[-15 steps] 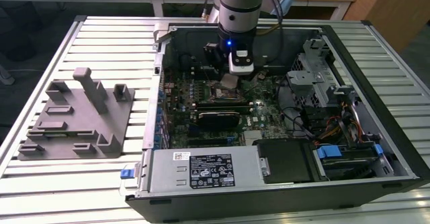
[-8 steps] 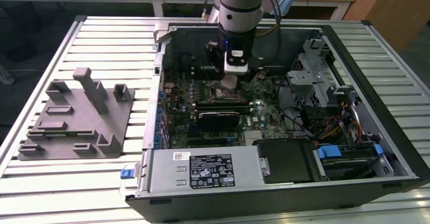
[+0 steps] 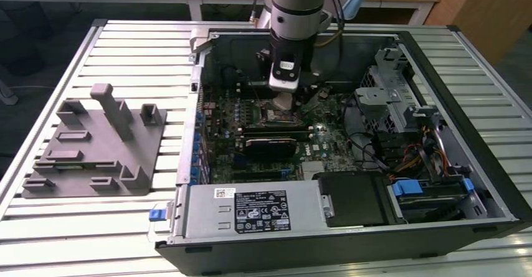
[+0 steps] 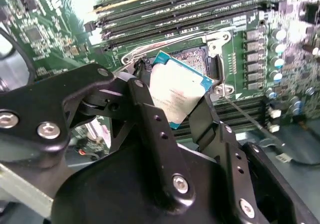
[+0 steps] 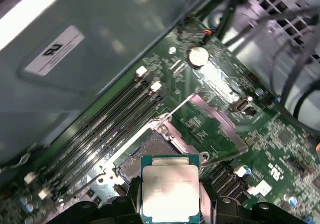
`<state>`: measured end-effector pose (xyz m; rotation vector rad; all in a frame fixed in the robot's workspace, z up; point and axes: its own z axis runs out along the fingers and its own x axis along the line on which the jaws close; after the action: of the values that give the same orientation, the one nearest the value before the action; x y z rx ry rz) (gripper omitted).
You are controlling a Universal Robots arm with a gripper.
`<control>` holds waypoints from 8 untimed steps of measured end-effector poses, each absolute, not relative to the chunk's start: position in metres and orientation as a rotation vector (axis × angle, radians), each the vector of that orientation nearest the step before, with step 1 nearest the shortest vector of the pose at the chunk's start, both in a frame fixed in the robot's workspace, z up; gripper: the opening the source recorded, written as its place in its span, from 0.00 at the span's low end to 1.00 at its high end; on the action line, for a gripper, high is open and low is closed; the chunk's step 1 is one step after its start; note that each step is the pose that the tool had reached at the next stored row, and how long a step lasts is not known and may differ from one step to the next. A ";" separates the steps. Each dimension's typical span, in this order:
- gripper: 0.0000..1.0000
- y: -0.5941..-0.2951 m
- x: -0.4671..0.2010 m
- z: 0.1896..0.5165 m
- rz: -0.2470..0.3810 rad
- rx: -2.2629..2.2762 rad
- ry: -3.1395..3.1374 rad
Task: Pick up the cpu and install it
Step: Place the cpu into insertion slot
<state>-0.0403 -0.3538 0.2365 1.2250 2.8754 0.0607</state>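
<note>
The gripper (image 3: 283, 98), upper middle of the exterior view, is clamped on the cpu (image 4: 177, 91). It hangs just above the motherboard's (image 5: 220, 98) socket (image 5: 150, 156).

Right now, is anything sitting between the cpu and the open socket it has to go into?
Nothing visible does. The hand is shut on the cpu, held over the socket in both wrist views. The socket's metal frame looks swung open to one side, and the socket bed looks bare.

Printed text and numbers on the power supply's label.
</note>
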 end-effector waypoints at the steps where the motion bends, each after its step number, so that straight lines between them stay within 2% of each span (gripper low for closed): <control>1: 0.55 -0.354 -0.040 0.237 0.060 1.251 2.864; 8: 0.55 -0.354 -0.040 0.236 0.059 1.430 2.776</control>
<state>-0.0403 -0.3538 0.2364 1.4304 2.7758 0.0587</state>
